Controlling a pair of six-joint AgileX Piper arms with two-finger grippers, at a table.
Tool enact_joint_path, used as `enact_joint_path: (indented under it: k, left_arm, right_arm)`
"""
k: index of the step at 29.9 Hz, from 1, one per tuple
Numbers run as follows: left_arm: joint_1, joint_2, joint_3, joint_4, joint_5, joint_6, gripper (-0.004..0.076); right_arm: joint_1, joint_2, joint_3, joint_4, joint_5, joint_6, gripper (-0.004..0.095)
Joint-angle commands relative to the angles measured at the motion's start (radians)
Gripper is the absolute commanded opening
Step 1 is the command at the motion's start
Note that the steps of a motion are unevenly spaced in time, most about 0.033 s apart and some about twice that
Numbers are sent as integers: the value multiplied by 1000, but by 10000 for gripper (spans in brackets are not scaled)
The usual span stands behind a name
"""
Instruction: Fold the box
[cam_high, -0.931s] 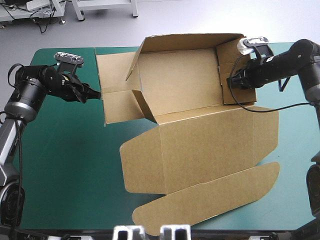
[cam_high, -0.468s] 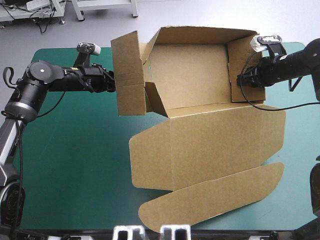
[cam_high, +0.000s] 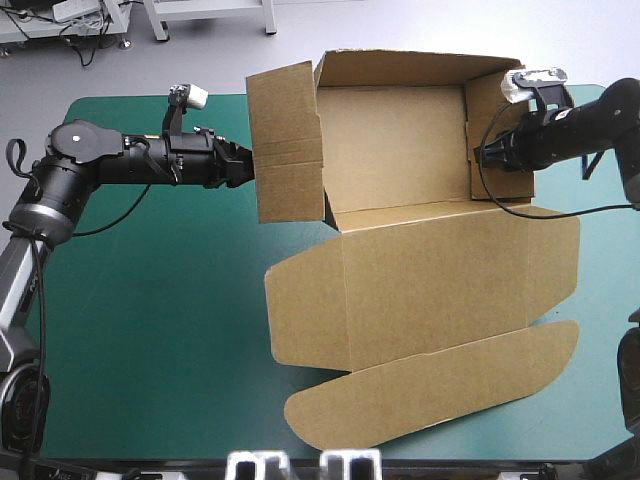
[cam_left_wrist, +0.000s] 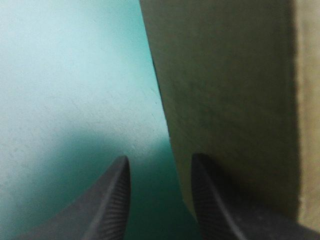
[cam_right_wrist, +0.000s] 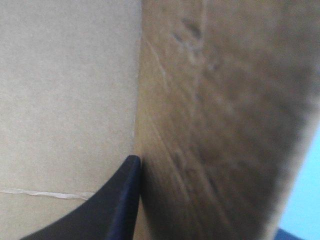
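Box (cam_high: 400, 150) toward the tabletop's (cam_high: 140, 330) far edge, far and side walls up: right gripper (cam_high: 482, 155) jaws pinch the right wall, left gripper (cam_high: 246, 168) jaws, parted, press the left wall, while tucking looks undone and the lid lies flat.

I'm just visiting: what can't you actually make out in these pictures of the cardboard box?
High view: the table under the box is hidden by the board.
Right wrist view: whether the right hand clamps the right wall cannot be seen; that wall fills about half the picture.
Left wrist view: only a blurred left wall ahead of the left hand; the rest of the box is cut off.
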Motion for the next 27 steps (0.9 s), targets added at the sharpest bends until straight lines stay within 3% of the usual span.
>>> enact_joint_path:
  k: [1,5,17,27]
  left_arm:
    - [-2,-34,-26,-136,49,15,340]
    - [-2,-34,-26,-217,69,40,393]
    - [-4,-34,-26,-176,23,45,394]
    - [-4,-34,-27,-251,46,84,419]
  right_arm:
    - [38,-49,-31,-3,-67,45,-19]
    - [91,-49,-31,-37,-105,74,-19]
    - [140,-49,-31,-48,-179,123,-19]
    - [159,-49,-31,-82,-212,149,-19]
